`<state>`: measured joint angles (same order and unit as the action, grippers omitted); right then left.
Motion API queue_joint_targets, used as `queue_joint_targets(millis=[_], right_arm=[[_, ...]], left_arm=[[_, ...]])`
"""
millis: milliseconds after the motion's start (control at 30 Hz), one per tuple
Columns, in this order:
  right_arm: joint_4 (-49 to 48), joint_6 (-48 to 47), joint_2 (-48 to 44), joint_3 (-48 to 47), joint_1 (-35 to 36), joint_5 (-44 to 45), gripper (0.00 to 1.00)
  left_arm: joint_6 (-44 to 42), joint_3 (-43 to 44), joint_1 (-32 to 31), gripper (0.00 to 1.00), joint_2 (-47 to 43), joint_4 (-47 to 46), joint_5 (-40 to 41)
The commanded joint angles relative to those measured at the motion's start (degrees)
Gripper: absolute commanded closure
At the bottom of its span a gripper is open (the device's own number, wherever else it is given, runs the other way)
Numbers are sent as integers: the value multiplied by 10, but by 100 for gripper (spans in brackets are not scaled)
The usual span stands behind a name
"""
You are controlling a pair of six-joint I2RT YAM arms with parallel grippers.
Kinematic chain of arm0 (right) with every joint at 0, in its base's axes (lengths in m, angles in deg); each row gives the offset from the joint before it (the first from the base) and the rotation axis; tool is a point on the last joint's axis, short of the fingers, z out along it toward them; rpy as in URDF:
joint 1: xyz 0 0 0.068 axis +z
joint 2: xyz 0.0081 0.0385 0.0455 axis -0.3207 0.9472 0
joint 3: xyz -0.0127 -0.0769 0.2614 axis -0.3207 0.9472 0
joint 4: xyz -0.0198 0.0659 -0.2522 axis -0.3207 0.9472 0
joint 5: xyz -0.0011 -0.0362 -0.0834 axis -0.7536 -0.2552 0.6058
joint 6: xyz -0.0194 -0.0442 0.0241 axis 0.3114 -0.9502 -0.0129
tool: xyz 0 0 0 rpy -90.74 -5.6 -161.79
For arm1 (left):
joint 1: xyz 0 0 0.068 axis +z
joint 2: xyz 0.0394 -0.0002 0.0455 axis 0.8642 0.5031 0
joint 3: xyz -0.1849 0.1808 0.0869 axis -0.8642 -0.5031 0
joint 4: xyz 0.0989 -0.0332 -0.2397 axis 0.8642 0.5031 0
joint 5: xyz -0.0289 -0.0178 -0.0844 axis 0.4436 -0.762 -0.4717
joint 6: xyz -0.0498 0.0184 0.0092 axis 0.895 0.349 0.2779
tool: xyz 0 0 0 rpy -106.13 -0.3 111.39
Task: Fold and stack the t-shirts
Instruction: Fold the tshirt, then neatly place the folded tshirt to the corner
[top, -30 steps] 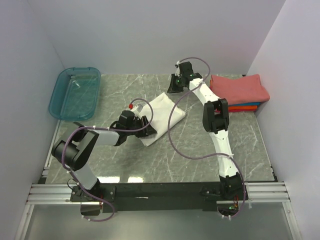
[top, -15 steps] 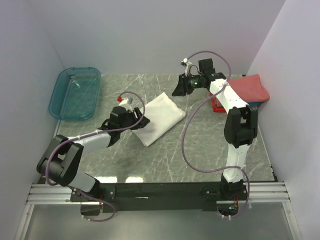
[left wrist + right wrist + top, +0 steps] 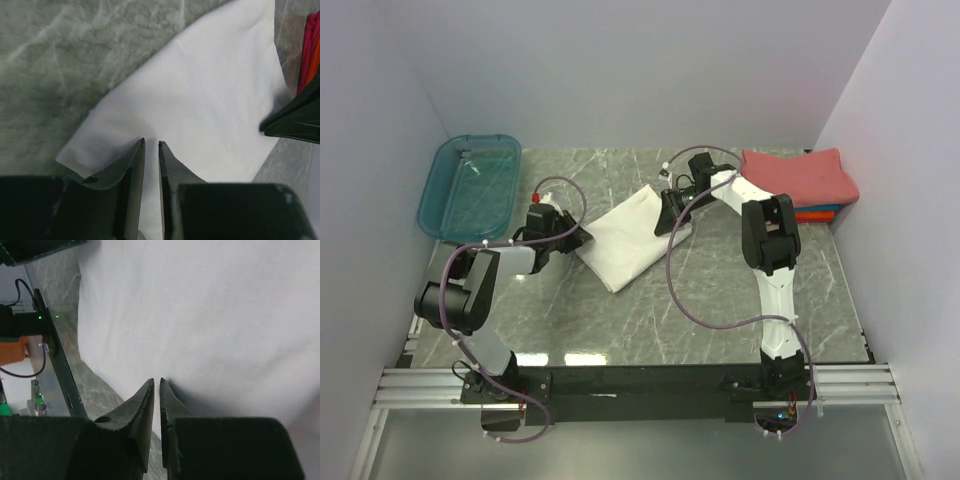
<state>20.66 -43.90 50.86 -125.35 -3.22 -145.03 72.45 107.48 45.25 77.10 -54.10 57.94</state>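
Two tools are engaged on one white tee (image 3: 632,238), which lies folded as a slanted rectangle about the middle of the desk (image 3: 720,290), somewhat nearer the far edge. Left tool (image 3: 151,144) sits at the tee's left border, and right tool (image 3: 156,381) sits at its right border. On each the jaws are drawn in to a narrow slit with cloth showing in the gap, but each appears to rest on the cloth with no edge pinched. Stack of folded tees (image 3: 800,180), coral-red uppermost with orange and blue beneath, sits at the far right corner, well apart from the white tee. Judgement: the step in hand is tidying the folded tee in place, before the carry to that stack. Recommended for that carry: grip both sides, then raise both tools together and level, with the spacing between them constant so the fold neither sags nor pulls open. Clear the stack's top before crossing, lower squarely edge to edge, and release both sides at once. Risk: a grip on the top layer alone would let the fold drop open.
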Motion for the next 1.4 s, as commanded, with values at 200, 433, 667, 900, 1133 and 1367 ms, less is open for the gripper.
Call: queue_joint_targets(millis=[200, 433, 667, 900, 1133, 1367], right_arm=[[20, -19, -30, 39, -47, 43, 83], [36, -47, -69, 56, -75, 69, 79], [54, -74, -109, 27, -96, 150, 75], [-67, -89, -193, 55, -81, 250, 22], [19, -56, -44, -117, -53, 152, 12], [32, -31, 34, -208, -36, 199, 13]], left_arm=[[-13, 25, 49, 78, 51, 1, -32], [-45, 31, 66, 77, 26, 7, -28], [-108, 61, 68, 65, -96, 88, 70], [-135, 17, 68, 13, -346, 118, 191], [-165, 6, 86, 0, -509, 238, 141], [-243, -37, 86, 1, -628, 331, 89]])
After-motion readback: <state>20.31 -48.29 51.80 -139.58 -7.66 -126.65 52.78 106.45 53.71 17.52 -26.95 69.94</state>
